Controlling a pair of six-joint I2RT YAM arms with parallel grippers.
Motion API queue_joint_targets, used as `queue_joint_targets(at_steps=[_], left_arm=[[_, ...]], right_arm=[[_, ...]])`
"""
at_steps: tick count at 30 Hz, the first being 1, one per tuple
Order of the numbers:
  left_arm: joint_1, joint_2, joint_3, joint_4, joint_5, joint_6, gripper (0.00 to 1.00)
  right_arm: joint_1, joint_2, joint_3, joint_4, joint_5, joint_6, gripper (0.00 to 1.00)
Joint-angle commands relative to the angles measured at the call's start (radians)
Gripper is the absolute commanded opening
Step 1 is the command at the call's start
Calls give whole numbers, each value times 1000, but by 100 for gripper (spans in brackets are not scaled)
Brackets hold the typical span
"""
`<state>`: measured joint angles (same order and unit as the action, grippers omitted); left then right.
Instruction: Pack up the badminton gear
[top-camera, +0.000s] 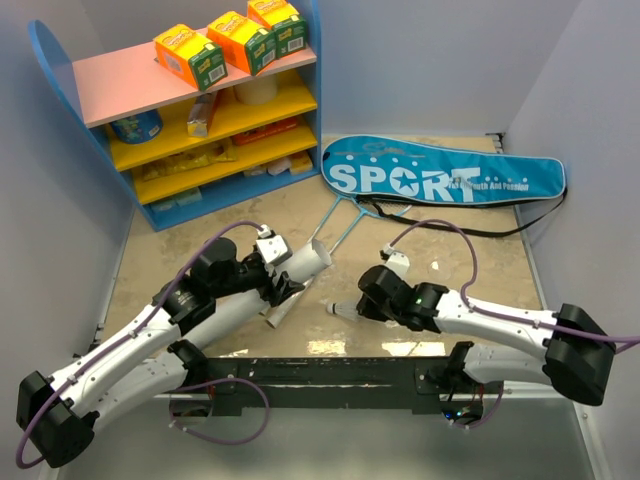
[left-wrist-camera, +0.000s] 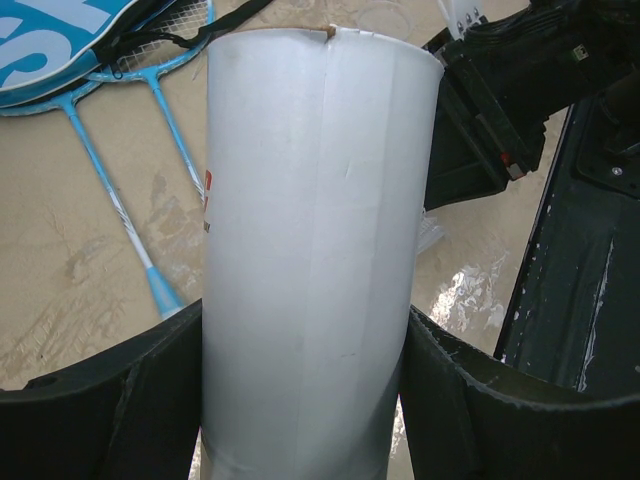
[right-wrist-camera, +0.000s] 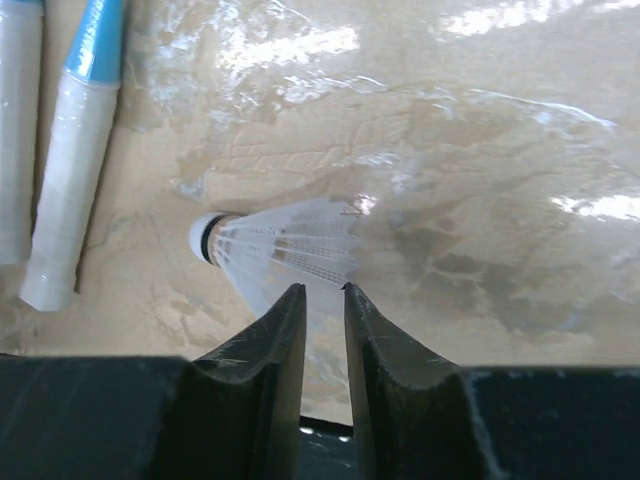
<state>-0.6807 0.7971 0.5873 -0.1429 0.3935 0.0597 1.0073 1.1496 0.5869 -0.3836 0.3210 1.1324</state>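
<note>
The SPORT bag (top-camera: 445, 180) lies flat at the back of the worktop (right-wrist-camera: 480, 200). The rackets (right-wrist-camera: 65, 200) have their heads at its mouth and handles toward the arms, so half packed, we'd guess. Left tool (left-wrist-camera: 303, 315) stands wide, clamped round the white tube (left-wrist-camera: 310, 180), its mouth angled at the other arm — probably to take shuttlecocks. Right tool (right-wrist-camera: 323, 295) is barely parted — tips brushing the feathers of the shuttlecock (right-wrist-camera: 285, 250) lying on the worktop, not gripping it.

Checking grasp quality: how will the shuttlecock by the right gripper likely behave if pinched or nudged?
The shuttlecock looks very light, so a nudge probably skids it across the glossy table. Its thin feather skirt likely bends if pinched; lying sideways, it may roll.
</note>
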Motion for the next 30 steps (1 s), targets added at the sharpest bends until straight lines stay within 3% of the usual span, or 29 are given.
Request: queue_joint_targets(at_steps=[1,7,13,25,30], left_arm=[[6,-13,45,52,24,-24,0],[7,-3,46,51,27,-23,0],[6,-1,46,52,28,-23,0],[7,-1,45,52,31,-21,0],[7,-2,43,51,30,-21,0]], right_arm=[[-4,-94,21,-147,90,-10,29],[-4,-205,25,-209,116,-19,37],[-7,-277,-77,45,-20,-37,52],[-110,-182,-176,343,-203,-117,51],[-150,-148,-194,377,-258,-125,50]])
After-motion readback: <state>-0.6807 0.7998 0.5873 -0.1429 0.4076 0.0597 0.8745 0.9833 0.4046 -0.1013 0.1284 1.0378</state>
